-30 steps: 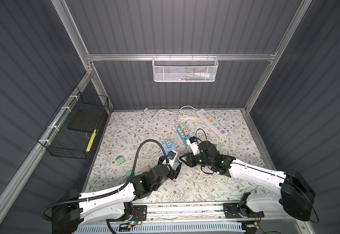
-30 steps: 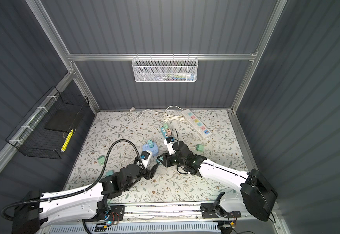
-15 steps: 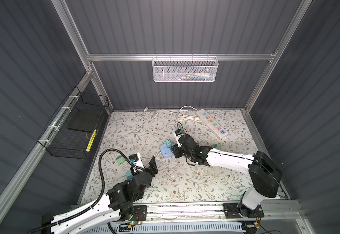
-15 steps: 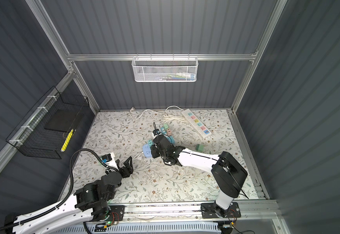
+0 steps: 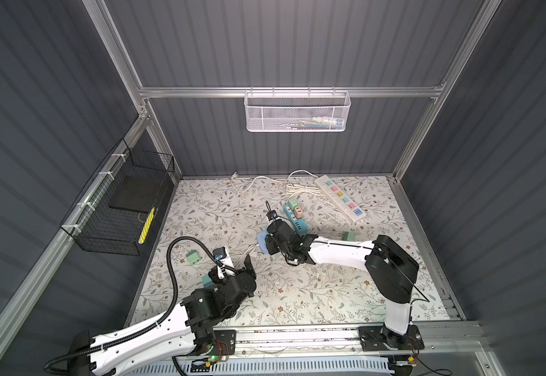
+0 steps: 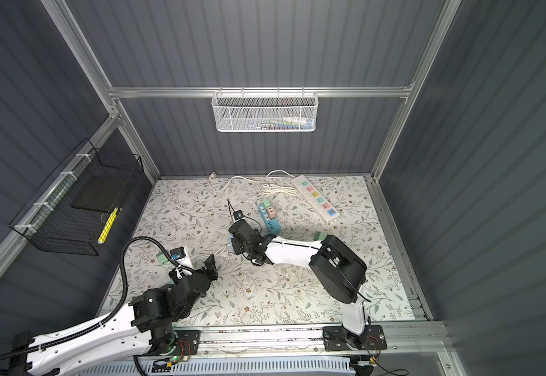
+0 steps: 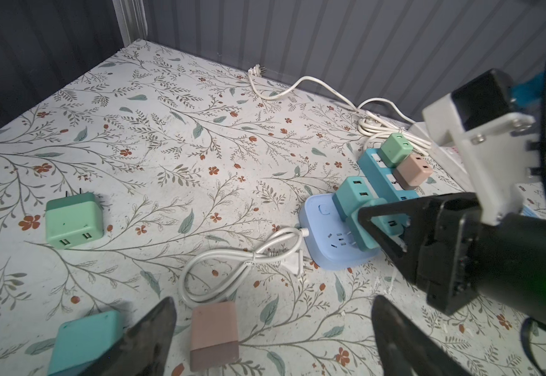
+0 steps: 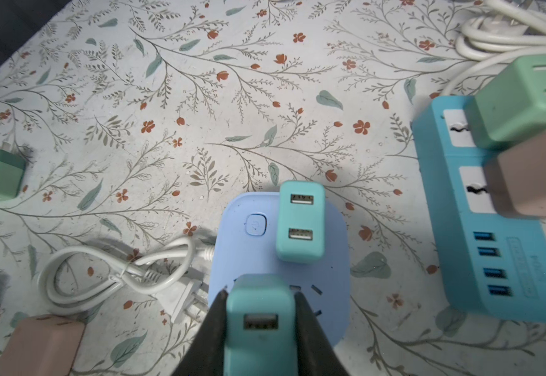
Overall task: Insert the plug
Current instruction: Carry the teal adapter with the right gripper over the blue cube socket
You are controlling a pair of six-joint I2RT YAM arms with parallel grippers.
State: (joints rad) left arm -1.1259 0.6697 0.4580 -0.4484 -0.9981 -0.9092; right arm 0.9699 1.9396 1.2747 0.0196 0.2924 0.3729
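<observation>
My right gripper [image 8: 260, 294] is shut on a teal plug [image 8: 260, 320], one finger on each side. It holds the plug tilted at the face of the light blue socket [image 8: 330, 286], beside the open holes; the prongs are hidden. A second teal plug [image 8: 301, 221] stands in that socket. In both top views the socket [image 5: 260, 239] lies mid-table under the right gripper [image 5: 267, 242]. My left gripper [image 7: 275, 325] is open and holds nothing, at the front left [image 5: 236, 263] above a pink plug [image 7: 213, 332] and a teal plug [image 7: 86, 338].
A blue power strip [image 5: 301, 224] carrying a green and a pink plug lies behind the socket, with a white power strip [image 5: 340, 198] and coiled cords at the back. Loose green plugs lie at the left [image 5: 193, 258] and the right [image 5: 349, 236]. The socket's white cord [image 7: 232, 260] loops nearby.
The left arm has drawn back to the front left and its jaws have widened. The right gripper has carried the teal plug leftward to the light blue socket.
</observation>
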